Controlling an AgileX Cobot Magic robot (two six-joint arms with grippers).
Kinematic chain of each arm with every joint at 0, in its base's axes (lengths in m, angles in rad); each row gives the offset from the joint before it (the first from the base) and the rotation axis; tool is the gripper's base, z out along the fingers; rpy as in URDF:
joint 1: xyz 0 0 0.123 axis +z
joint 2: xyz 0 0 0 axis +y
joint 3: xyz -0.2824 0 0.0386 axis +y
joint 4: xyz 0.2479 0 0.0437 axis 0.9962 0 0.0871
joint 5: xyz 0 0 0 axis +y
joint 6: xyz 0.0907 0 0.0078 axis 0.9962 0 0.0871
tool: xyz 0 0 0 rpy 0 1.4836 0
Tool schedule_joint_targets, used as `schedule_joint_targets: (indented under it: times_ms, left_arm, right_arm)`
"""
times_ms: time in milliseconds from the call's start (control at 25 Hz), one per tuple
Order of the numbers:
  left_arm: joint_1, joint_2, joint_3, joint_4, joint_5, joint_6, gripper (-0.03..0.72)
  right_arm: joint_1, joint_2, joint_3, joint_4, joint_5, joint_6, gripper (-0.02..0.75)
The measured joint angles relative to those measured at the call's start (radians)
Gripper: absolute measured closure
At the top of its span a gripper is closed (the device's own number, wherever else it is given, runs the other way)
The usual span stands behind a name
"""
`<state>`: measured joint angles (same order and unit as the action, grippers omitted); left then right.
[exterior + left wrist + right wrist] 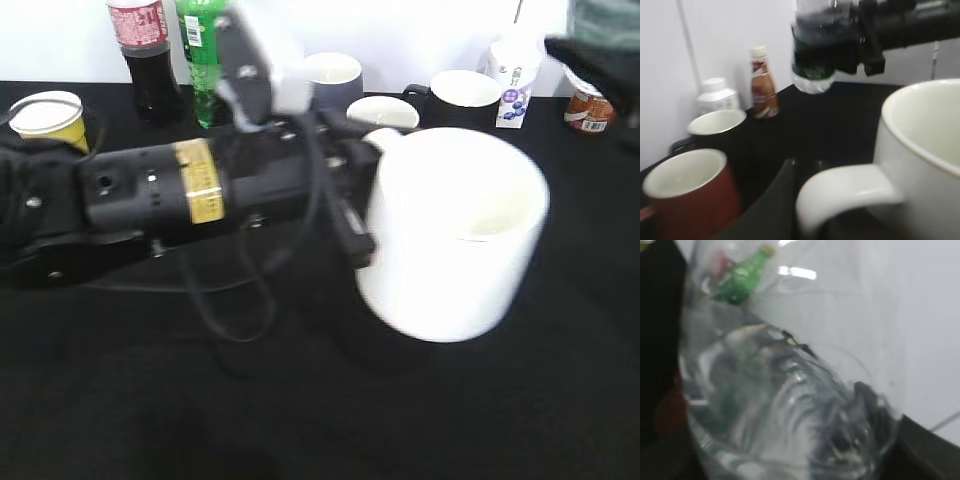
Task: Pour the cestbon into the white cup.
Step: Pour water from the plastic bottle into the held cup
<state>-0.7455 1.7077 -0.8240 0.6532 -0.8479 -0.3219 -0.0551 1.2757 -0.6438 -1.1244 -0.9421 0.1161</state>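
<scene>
My left gripper is shut on the loop handle of the white cup and holds it up off the black table, close to the exterior camera. In the left wrist view the handle sits between my fingers and the cup's rim fills the right side. My right gripper is shut on the cestbon, which hangs high above and beyond the cup. In the exterior view it is a blur at the top right. The clear ribbed bottle with water fills the right wrist view.
At the back of the table stand a cola bottle, a green soda bottle, a yellow paper cup, several mugs, a carton and a sauce bottle. A red mug is near my left gripper.
</scene>
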Motion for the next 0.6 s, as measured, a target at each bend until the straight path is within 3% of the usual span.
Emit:
schedule_joint_targets:
  times_ms: [120,280,600]
  left_arm:
    - [-0.031,0.0,-0.005,-0.001,0.016,-0.001,0.631]
    - [-0.066,0.0,-0.005,0.001,0.035,-0.002,0.631]
    - [-0.093,0.0,-0.005,-0.017,0.047,-0.002,0.631]
  right_arm:
    - [0.0,-0.062,0.0,-0.188,-0.008,-0.008,0.245]
    - [0.0,-0.073,0.0,-0.307,-0.012,-0.052,0.245]
    - [0.0,-0.073,0.0,-0.32,-0.021,-0.279,0.245]
